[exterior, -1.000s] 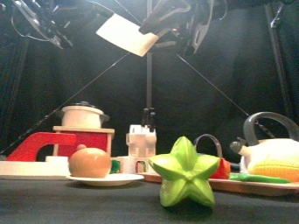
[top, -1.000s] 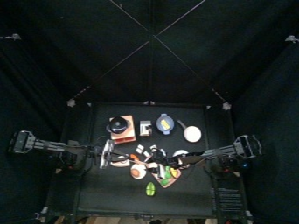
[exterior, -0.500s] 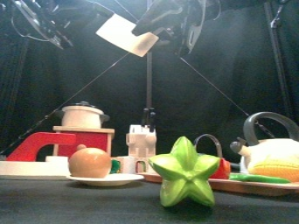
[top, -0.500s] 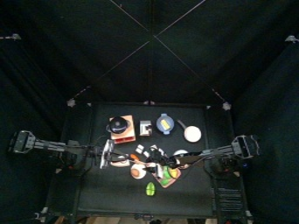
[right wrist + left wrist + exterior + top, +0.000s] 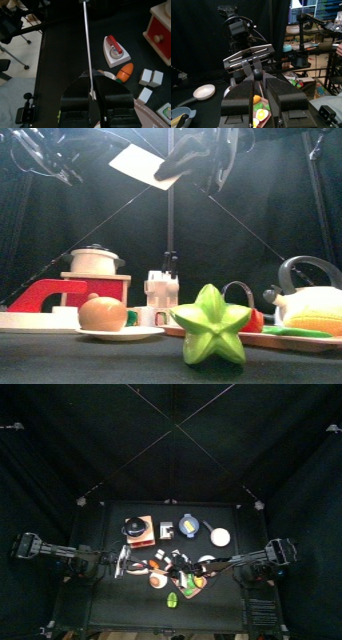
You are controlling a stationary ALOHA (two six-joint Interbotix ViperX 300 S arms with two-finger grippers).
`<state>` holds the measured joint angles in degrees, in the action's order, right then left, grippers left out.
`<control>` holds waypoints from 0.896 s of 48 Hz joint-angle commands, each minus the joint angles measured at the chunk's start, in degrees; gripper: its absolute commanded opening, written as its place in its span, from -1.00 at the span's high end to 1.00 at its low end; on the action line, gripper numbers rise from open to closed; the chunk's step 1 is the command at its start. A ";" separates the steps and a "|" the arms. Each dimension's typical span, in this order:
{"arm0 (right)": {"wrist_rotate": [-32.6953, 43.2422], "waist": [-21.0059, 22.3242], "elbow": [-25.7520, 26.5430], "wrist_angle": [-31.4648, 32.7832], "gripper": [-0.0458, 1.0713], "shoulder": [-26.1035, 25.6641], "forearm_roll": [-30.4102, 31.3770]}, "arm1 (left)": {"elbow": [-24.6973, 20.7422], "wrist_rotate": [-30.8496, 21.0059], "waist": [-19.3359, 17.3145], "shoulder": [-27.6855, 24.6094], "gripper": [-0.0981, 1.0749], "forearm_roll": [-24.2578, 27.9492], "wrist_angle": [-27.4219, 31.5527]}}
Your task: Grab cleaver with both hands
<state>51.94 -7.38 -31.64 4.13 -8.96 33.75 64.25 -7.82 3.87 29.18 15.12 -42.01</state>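
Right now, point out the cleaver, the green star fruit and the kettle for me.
cleaver (image 5: 144,166), front view, on the flat of its pale blade, held high.
green star fruit (image 5: 214,324), front view, on its middle ridge.
kettle (image 5: 310,286), front view, on its body below the arched handle.
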 commanded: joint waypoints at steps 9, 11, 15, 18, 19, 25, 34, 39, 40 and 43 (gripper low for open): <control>0.09 -2.37 -3.08 -0.09 0.29 -4.75 -2.11 | -2.29 -0.09 4.75 -8.44 -0.11 0.18 0.35; 0.09 -2.81 -3.60 -0.09 0.29 -4.75 -2.46 | -2.46 -0.18 5.63 -9.49 -0.11 0.00 0.44; 0.09 -3.96 -4.48 -0.09 0.29 -4.57 -3.08 | -2.90 -0.35 6.94 -11.87 -0.11 -1.93 0.35; 0.09 -4.48 -4.66 -0.09 0.29 -4.31 -3.52 | -3.34 -0.35 7.56 -13.18 -0.11 -5.27 0.35; 0.09 -4.57 -4.75 0.00 0.29 -4.22 -3.60 | -3.52 -0.26 7.73 -13.62 -0.11 -6.68 0.26; 0.09 -5.45 -5.01 1.05 0.29 -3.69 -4.04 | -5.10 0.70 9.49 -16.17 -0.11 -16.08 0.09; 0.09 -5.54 -5.19 5.10 0.29 -3.78 -5.19 | -5.27 6.59 11.34 -17.93 -0.15 -17.23 0.09; 0.09 -6.15 -5.45 6.06 0.29 -4.04 -5.80 | -3.96 9.84 12.30 -17.05 -0.24 -19.86 0.09; 0.09 -6.33 -5.54 6.15 0.29 -4.13 -5.89 | -3.60 10.20 12.48 -16.79 -0.27 -20.57 0.09; 0.09 -7.03 -5.71 6.50 0.29 -4.22 -6.33 | -2.72 10.90 13.10 -16.26 -0.37 -22.50 0.18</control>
<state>52.03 -13.54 -37.79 10.46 -11.60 27.86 61.26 2.29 16.17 11.69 -4.92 -41.40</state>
